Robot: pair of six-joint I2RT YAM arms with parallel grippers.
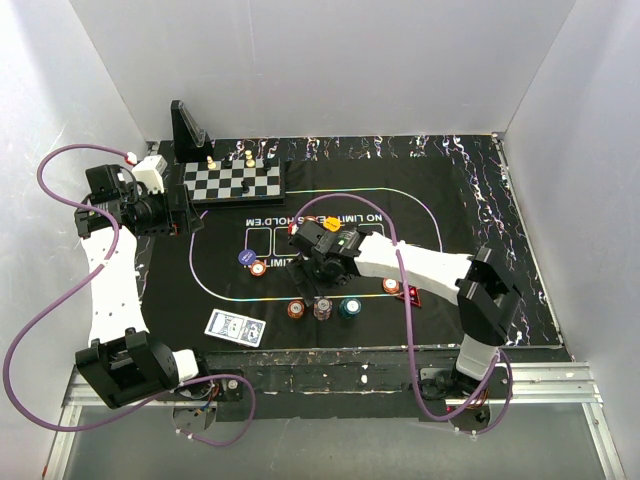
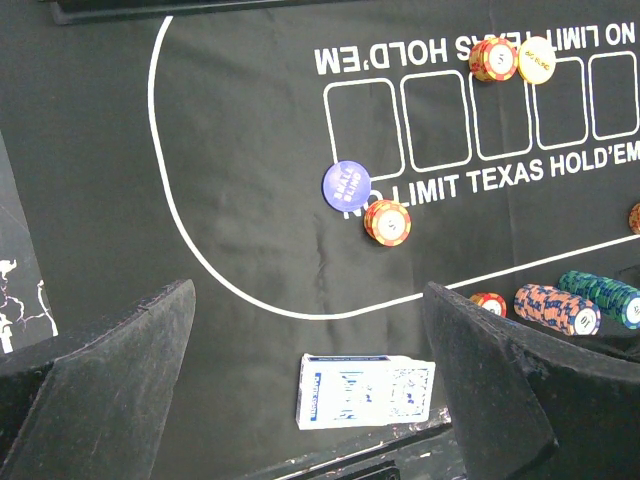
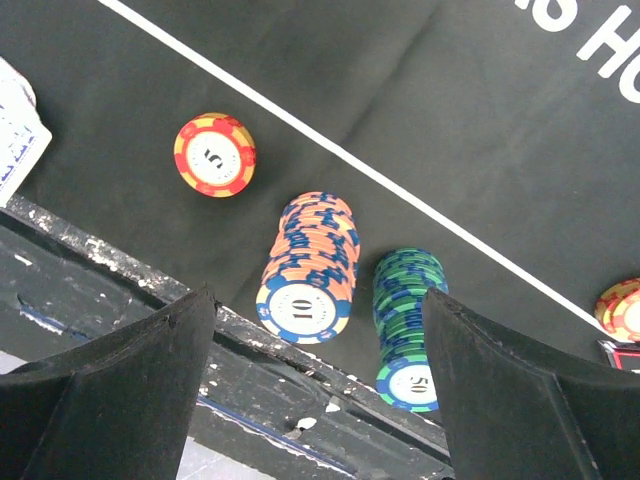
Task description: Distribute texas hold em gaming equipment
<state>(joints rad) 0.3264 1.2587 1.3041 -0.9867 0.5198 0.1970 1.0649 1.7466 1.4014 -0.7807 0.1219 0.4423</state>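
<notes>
The right gripper (image 3: pixel 318 300) hung over the near edge of the black mat (image 1: pixel 170 290), its fingers spread and nothing between them; below it stood the orange-blue chip stack (image 3: pixel 305 265), with the green chip stack (image 3: pixel 408 325) at its 4 o'clock and a short red-yellow chip (image 3: pixel 215 155) stack at its 11 o'clock; the left gripper (image 2: pixel 310 295) was spread wide and empty too; the playing cards (image 2: pixel 365 390) lay at its 5 o'clock, the blue disc (image 2: pixel 346 186) at 1 o'clock.

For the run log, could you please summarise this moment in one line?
left gripper: open, empty | right gripper: open, empty, aimed at 10-chip stack and 50-chip stack | card deck: near mat edge
</notes>
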